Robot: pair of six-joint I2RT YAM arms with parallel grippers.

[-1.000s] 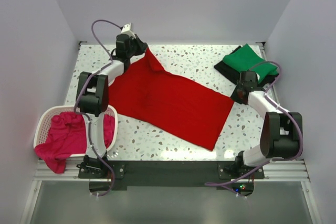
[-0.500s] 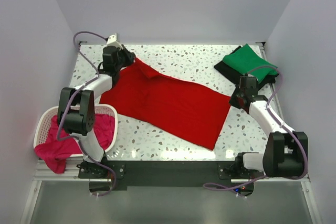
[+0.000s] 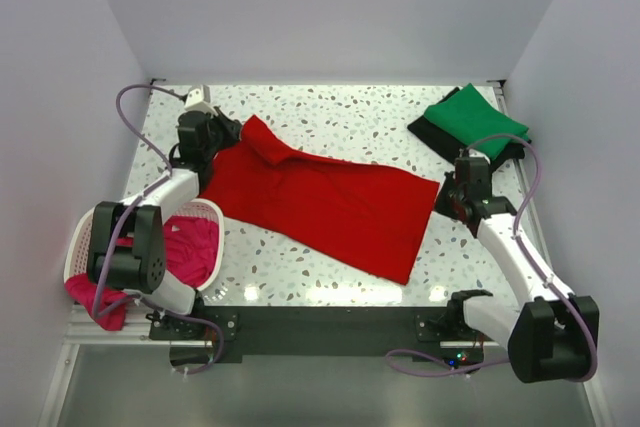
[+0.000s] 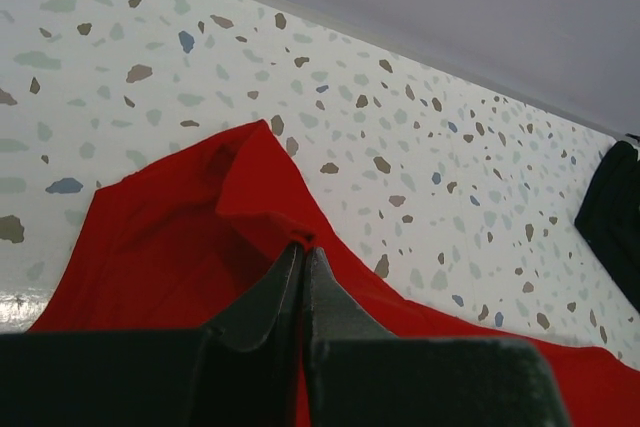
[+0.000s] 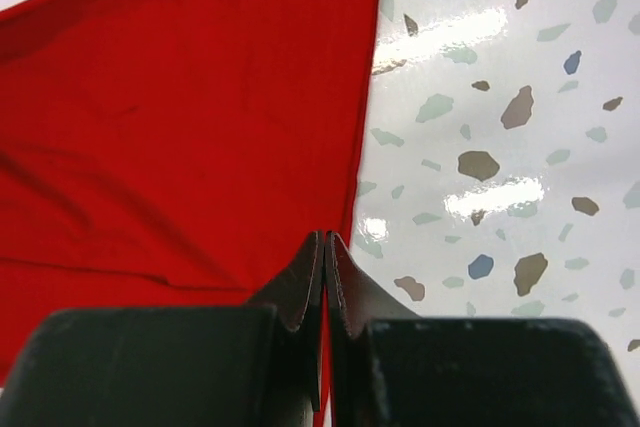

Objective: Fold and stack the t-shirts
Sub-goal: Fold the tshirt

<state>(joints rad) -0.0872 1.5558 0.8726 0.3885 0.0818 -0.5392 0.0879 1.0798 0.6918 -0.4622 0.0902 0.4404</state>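
Observation:
A bright red t-shirt [image 3: 320, 202] lies spread slantwise across the middle of the table. My left gripper [image 3: 230, 133] is shut on its far left part, where the cloth bunches into a raised fold [image 4: 262, 182]. Near the shirt's right corner my right gripper [image 3: 444, 197] is shut, empty, above the red edge [image 5: 345, 97]. In both wrist views the jaws stand pressed together, with red cloth between the left pair only. A folded green t-shirt [image 3: 474, 115] rests on a black t-shirt [image 3: 428, 133] at the far right. A magenta-pink t-shirt [image 3: 185, 247] fills the basket.
The white lattice basket [image 3: 85, 222] stands at the near left edge, with pink cloth spilling over its front. Speckled tabletop [image 3: 350, 117] shows behind the red shirt. White walls close in the table on three sides.
The left gripper has kept its hold while it moved left and nearer, dragging the red shirt leftward. The right gripper followed slightly nearer and left.

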